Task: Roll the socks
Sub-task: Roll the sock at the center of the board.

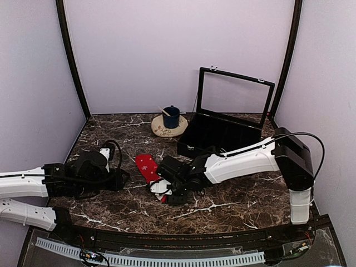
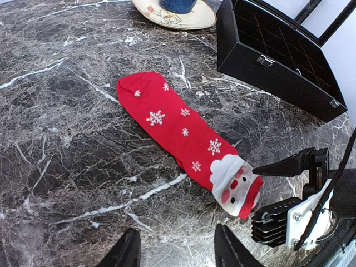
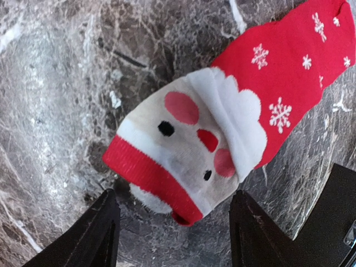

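Note:
One red sock (image 2: pixel 183 133) with white snowflakes and a Santa face lies flat and stretched out on the dark marble table (image 1: pixel 233 206). My right gripper (image 3: pixel 175 233) is open just off the sock's (image 3: pixel 222 128) Santa-face cuff, with a finger on each side of the red hem and nothing held. From above, that gripper (image 1: pixel 167 192) covers the cuff end of the sock (image 1: pixel 147 166). My left gripper (image 2: pixel 178 250) is open over bare marble, a short way short of the sock. It (image 1: pixel 119 179) sits to the sock's left.
A black compartment case (image 1: pixel 222 136) with its clear lid raised stands at the back right, close behind the sock. A cream plate (image 1: pixel 167 129) carrying a blue cup (image 1: pixel 171 117) sits at the back centre. Purple walls enclose the table.

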### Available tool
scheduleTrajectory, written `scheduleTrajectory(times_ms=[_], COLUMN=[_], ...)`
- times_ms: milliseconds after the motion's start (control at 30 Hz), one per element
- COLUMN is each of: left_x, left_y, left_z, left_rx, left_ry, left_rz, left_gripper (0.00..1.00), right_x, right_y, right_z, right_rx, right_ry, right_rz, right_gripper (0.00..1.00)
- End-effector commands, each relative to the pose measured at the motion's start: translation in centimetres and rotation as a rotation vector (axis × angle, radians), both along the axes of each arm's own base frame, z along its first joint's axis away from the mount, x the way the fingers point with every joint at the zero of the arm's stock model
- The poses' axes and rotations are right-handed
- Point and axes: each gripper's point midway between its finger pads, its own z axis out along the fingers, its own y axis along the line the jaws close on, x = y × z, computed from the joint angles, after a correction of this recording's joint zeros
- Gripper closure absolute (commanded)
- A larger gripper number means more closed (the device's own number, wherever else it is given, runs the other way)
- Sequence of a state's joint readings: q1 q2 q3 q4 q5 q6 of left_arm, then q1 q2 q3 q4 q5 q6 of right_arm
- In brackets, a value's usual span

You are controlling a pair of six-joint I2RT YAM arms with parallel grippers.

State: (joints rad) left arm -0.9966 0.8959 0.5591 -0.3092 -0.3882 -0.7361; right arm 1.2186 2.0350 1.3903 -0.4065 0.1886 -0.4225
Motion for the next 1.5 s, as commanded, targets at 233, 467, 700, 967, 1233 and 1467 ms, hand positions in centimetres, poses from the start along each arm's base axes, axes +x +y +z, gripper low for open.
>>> scheduleTrajectory(times_ms=[233,467,700,967,1233,1467], left_x=[0.3,0.4,0.4,0.3,0.0,-0.7], left_y=[1.4,1.6,1.8,1.7,1.4,0.0], left_z=[-0.2,-0.5,-0.4,-0.6,-0.8,-1.2], left_rx=[0.041,0.035,0.035,0.031,0.008,-0.023], left_ry=[-0.025,-0.021,-0.021,-0.018,-0.008,0.005], left_rz=[0.033,0.047,0.059,0.052,0.032,-0.059], left_gripper=[0.52,0.52,0.52,0.52,0.52,0.52], right_x=[0.2,-0.6,-1.1,-3.2,-5.2,-7.1], right_y=[-0.2,-1.5,-2.1,-2.3,-1.2,0.2], right_z=[-0.9,-2.3,-3.9,-3.6,-0.4,1.6], right_rx=[-0.03,-0.053,-0.083,-0.073,0.003,0.023], right_ry=[0.046,0.119,0.222,0.353,0.442,0.6], right_rz=[0.008,0.007,-0.02,-0.057,-0.112,-0.159], right_gripper=[0.45,0.5,0.78,0.96,0.99,0.99])
